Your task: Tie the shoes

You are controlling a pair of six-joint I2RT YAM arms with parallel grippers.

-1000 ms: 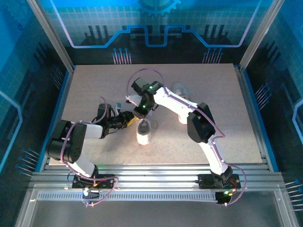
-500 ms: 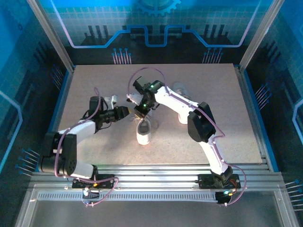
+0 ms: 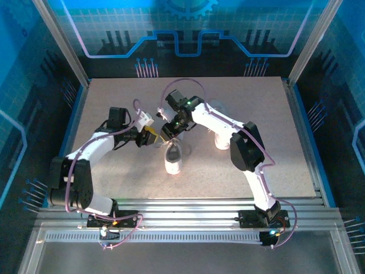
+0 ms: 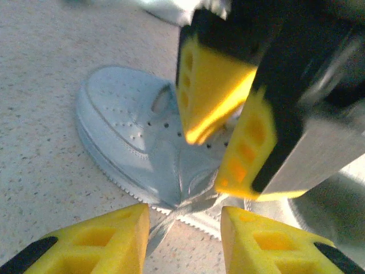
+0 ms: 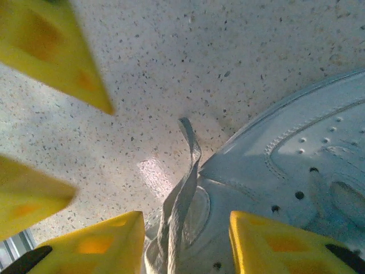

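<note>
Working down by size. Speckled table (image 3: 268, 165): one white sneaker (image 3: 173, 162) sits mid-table, slightly left of centre. Its long axis runs near-to-far, and the toe looks to point away from the arm bases. Pale shape (image 3: 215, 106) further back, partly behind the right arm (image 3: 219, 123), is likely the other sneaker but too hidden to call.

Left arm (image 3: 94, 145) reaches in from the left and the right arm arcs over from the right. Both wrists meet over the sneaker's far end, tips almost touching in the top view.

Left gripper (image 3: 153, 137): jaws apart, moderate gap. Its wrist view shows a lace (image 4: 165, 225) coming off the crossed strands at the sneaker's side and running into that gap. It isn't pinched; there's clearance on both sides. Right gripper (image 4: 208, 162) hangs just in front, over the eyelet rows.

The right gripper's jaws are apart too, with nothing clamped. In its wrist view a flat strand stands up loose between the fingers (image 5: 97, 245), its free end toward bare table. The sneaker upper is right of the strand, and the left gripper is just beyond at upper left.

Key relation, my read: each strand lies inside a jaw gap, running roughly along the fingers, so closing should catch it. Left is nearer the crossing, right nearer the free end. Risk: the fingers are crowded and could clash.
</note>
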